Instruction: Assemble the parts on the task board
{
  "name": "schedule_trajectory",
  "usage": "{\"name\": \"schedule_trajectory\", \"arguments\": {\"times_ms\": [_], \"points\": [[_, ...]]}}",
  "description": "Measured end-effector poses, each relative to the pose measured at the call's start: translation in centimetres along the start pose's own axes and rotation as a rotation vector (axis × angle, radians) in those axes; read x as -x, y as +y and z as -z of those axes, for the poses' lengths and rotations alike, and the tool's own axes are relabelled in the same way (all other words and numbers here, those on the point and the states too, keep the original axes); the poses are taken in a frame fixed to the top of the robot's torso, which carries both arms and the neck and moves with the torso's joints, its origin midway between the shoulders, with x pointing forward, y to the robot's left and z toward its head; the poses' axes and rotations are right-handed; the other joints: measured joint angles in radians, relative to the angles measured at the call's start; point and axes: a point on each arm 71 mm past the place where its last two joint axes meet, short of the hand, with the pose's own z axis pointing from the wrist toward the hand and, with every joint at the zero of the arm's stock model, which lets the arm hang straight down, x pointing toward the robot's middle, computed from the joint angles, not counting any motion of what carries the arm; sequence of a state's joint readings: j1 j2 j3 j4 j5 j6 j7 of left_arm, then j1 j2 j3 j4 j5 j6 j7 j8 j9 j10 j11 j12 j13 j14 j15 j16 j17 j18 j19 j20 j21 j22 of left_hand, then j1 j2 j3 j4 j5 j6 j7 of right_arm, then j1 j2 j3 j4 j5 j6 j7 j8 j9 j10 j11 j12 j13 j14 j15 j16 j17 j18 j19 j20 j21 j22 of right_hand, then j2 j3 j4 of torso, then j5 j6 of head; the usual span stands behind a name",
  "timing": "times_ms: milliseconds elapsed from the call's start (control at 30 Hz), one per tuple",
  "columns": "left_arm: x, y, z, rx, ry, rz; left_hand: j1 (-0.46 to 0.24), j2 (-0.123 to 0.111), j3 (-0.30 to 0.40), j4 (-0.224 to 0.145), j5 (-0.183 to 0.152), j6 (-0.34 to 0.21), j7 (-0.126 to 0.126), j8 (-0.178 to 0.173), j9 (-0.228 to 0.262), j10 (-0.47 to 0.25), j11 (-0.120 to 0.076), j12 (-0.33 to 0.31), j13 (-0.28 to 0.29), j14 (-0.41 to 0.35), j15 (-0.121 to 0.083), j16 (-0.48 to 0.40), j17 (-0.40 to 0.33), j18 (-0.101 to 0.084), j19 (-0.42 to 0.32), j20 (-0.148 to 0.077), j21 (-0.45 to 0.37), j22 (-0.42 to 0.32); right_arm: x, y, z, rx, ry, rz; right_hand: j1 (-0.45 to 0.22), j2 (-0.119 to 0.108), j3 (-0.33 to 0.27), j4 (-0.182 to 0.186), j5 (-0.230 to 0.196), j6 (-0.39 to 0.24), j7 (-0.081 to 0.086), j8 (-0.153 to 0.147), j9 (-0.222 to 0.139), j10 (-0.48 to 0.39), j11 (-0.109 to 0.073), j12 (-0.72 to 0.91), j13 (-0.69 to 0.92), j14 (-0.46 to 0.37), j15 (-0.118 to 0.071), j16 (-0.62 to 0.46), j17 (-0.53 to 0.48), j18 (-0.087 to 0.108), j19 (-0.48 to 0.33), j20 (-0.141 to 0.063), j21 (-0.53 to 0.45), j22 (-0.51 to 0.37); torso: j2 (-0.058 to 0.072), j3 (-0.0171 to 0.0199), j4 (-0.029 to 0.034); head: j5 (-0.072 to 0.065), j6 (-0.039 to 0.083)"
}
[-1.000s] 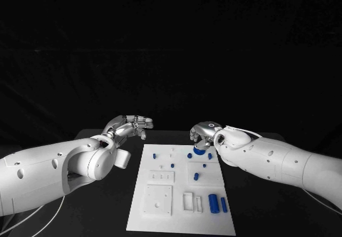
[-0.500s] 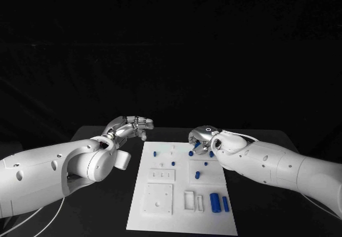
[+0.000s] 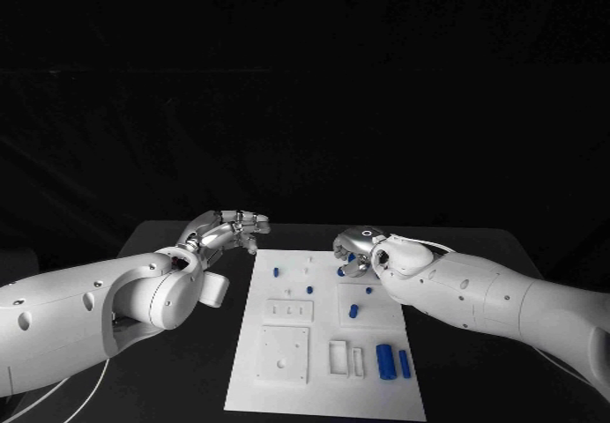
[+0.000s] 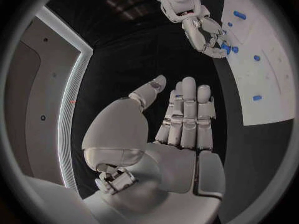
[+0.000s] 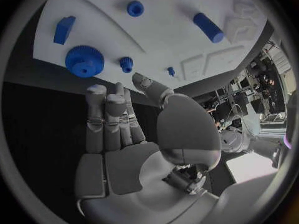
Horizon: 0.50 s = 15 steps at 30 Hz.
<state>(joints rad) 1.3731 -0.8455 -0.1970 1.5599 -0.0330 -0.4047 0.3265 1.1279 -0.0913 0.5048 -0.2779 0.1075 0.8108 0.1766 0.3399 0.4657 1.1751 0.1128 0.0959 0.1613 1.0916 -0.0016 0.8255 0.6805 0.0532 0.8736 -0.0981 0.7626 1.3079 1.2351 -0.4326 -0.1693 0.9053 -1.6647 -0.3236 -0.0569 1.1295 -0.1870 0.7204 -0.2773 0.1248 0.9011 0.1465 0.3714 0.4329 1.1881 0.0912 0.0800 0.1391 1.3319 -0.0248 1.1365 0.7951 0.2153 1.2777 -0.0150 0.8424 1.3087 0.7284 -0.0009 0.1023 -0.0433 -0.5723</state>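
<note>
A flat white task board (image 3: 324,339) is laid lengthwise on the matte black table (image 3: 166,242), its long axis running away from the robot. Small glossy blue parts are scattered over its right half: a toothed gear (image 5: 84,60) lies flat near the far right edge, and a smooth cylinder (image 3: 383,362) lies lengthwise near the front. The metallic right hand (image 3: 357,248) is seen above the far right of the board, fingers curled and empty. The left hand (image 3: 233,229) is held off the board's far left corner, fingers extended, nothing gripped.
</note>
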Motion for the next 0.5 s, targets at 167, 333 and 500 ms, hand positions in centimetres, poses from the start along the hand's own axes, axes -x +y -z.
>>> {"name": "schedule_trajectory", "arguments": {"times_ms": [167, 333, 500], "points": [[-0.01, -0.02, -0.01, 0.0, 0.0, 0.0, -0.003, -0.002, 0.0, 0.0, -0.004, 0.0, 0.0, 0.0, 0.0, 0.0, 0.0, 0.0, 0.0, 0.0, 0.0, 0.0, 0.0, 0.0, -0.002, 0.002, 0.0, 0.0, 0.0, -0.06, -0.08, -0.007, -0.001, 0.011, -0.001, -0.009, 0.001, 0.001, -0.005, 0.0, 0.0, -0.004, 0.0, -0.002, 0.002, -0.004, -0.002, -0.002, 0.002, 0.004, -0.005, 0.0, 0.0, 0.0, 0.0, 0.0, 0.009, -0.0013, 0.0031, -0.002, 0.002], [-0.03, -0.02, -0.07, -0.001, 0.0, 0.0, -0.004, -0.004, 0.0, 0.0, -0.004, 0.0, 0.0, 0.0, 0.0, 0.0, 0.0, 0.0, 0.0, 0.0, 0.0, 0.004, 0.0, 0.0, -0.002, 0.002, 0.0, 0.0, -0.19, -0.27, -0.07, -0.016, 0.003, 0.019, -0.002, -0.01, 0.004, 0.004, -0.009, 0.0, 0.0, -0.007, 0.0, -0.004, 0.004, -0.008, -0.004, -0.002, 0.002, 0.008, -0.009, -0.001, 0.0, 0.0, 0.0, 0.0, 0.018, -0.0027, 0.0058, -0.005, 0.0], [-0.08, -0.02, -0.1, -0.001, 0.001, 0.0, -0.004, -0.004, 0.003, 0.003, -0.004, -0.003, 0.003, 0.0, 0.0, -0.001, -0.001, -0.004, 0.0, 0.0, 0.0, 0.004, -0.002, 0.0, -0.002, 0.002, 0.0, 0.0, -0.35, -0.34, -0.01, -0.021, 0.006, 0.024, -0.005, -0.013, 0.007, 0.007, -0.016, 0.0, 0.0, -0.009, 0.0, -0.005, 0.005, -0.008, -0.006, -0.002, 0.002, 0.012, -0.013, -0.001, 0.0, 0.0, 0.004, 0.0, 0.026, -0.0039, 0.0078, -0.007, 0.0]]}}
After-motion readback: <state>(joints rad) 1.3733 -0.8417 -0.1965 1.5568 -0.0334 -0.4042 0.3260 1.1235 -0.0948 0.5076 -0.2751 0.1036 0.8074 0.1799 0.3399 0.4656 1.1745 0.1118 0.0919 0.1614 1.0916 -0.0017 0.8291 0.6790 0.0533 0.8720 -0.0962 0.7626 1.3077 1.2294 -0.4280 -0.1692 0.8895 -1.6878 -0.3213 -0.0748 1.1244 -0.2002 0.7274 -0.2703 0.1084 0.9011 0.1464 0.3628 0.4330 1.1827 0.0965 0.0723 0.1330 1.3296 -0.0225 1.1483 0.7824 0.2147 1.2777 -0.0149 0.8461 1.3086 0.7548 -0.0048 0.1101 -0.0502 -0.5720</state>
